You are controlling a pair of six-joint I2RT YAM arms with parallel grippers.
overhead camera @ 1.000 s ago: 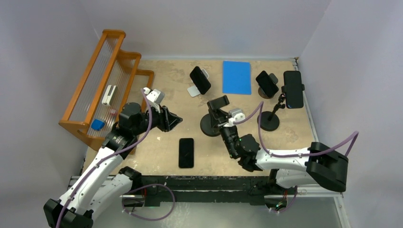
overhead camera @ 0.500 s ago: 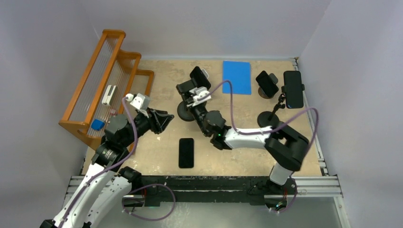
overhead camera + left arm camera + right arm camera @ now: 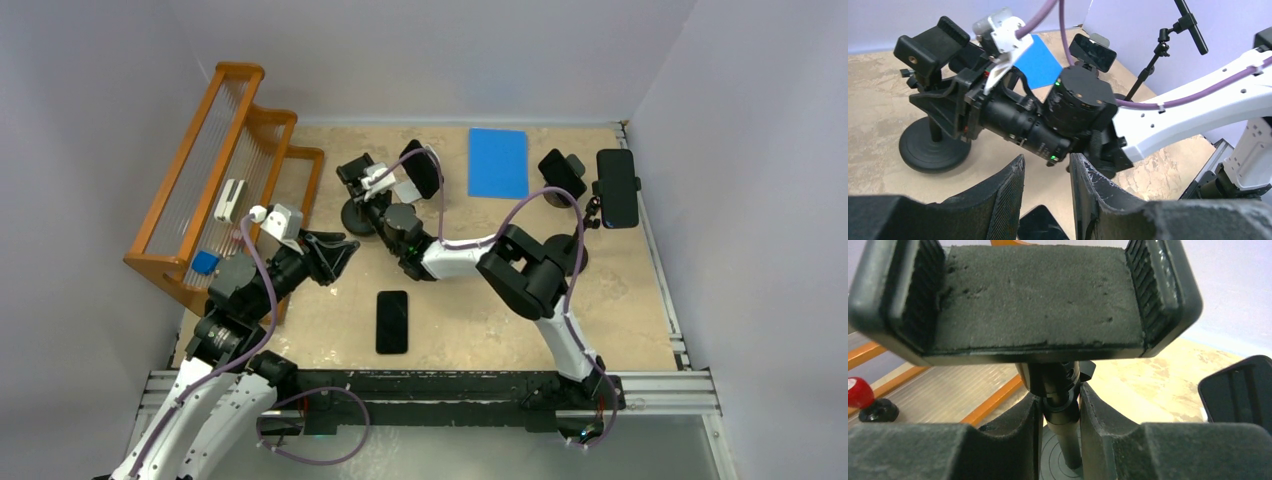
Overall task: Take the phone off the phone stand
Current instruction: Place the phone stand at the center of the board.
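Phone flat on the table, stand in my grip: my right gripper is clenched on the stem of the black round-based phone stand, and the foam pad of its cradle shows in full.
The black rectangular phone lies on the beige table, dark face up. It is nearer my bases than either gripper and well apart from the right one. It is near my left gripper, whose fingers stand slightly parted and hold nothing. Its long axis runs from the near edge toward the far wall.
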